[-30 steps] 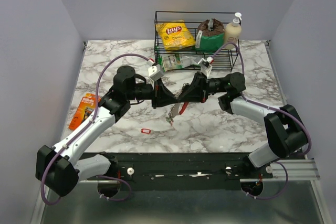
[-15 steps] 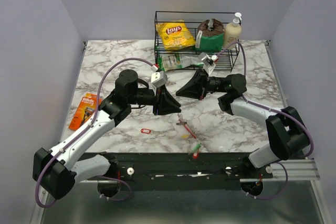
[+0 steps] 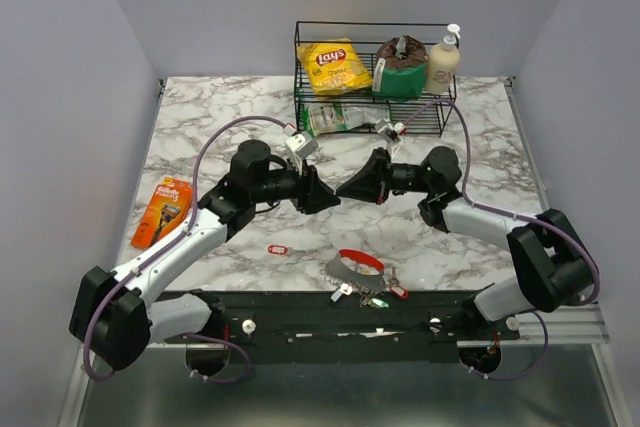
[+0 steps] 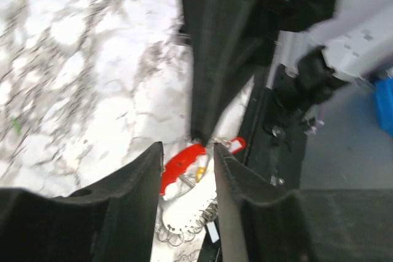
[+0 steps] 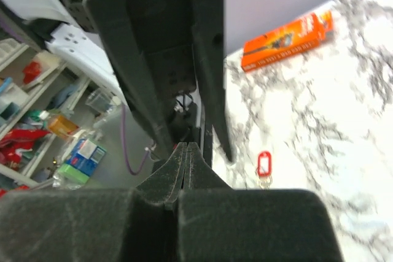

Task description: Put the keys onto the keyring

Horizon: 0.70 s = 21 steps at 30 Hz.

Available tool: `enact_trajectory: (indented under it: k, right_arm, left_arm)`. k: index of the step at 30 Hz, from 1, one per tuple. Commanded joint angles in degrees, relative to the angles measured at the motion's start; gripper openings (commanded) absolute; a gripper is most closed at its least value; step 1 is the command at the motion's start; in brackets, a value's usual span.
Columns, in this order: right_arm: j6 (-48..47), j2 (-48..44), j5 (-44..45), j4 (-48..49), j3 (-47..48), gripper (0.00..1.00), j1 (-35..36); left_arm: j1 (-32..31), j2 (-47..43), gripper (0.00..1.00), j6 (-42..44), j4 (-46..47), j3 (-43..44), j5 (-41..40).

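The keyring (image 3: pixel 350 269), with its red oval loop (image 3: pixel 361 260), lies on the marble table (image 3: pixel 200 137) below both pincers, towards the arm bases. The tagged keys (image 3: pixel 378 296) lie at its near side. The left pincer (image 3: pixel 330 199) hangs partly open and empty. The right pincer (image 3: pixel 346 190) faces it, pressed shut on nothing. A lone red tag (image 3: pixel 278 249) lies below the left pincer.

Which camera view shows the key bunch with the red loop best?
The top external view: the whole key bunch lies unobstructed at the table's near edge. The left wrist view shows much of it, but partly hidden by the grippers. The right wrist view misses it.
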Motion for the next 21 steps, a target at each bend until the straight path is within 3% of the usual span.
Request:
enact_trajectory:
  k: [1, 2, 3, 4, 7, 13, 21]
  right_arm:
    - [-19.08, -5.96, 8.29, -29.21, 0.10, 0.05, -0.28]
    - [-22.28, -7.54, 9.26, -34.19, 0.89, 0.08, -0.19]
    - [-25.10, -8.25, 11.79, -39.03, 2.46, 0.18, -0.19]
    - [-30.78, -8.78, 13.21, -48.73, 3.35, 0.23, -0.19]
    - [-36.71, -9.05, 16.47, -58.46, 3.71, 0.29, -0.10]
    - [-37.69, -6.86, 23.23, -62.36, 0.64, 0.38, 4.02]
    - [-40.77, 0.00, 34.39, -71.42, 4.14, 0.49, 12.02]
  left_arm:
    - [0.25, 3.99, 0.52, -6.95, 3.12, -0.74, -13.16]
    - [0.25, 5.74, 0.54, -7.75, 3.56, -1.00, -13.61]
    - [0.34, 6.63, 0.56, -8.10, 3.30, -1.00, -13.52]
    - [0.25, 7.68, 0.58, -8.19, 2.87, -1.00, -13.44]
    - [0.17, 10.06, 0.58, -8.11, 1.28, -1.96, -13.17]
    - [0.52, 8.22, 0.61, -8.63, 0.22, -4.78, -20.11]
    - [3.41, 9.19, 0.68, -11.97, 1.45, -4.69, -20.64]
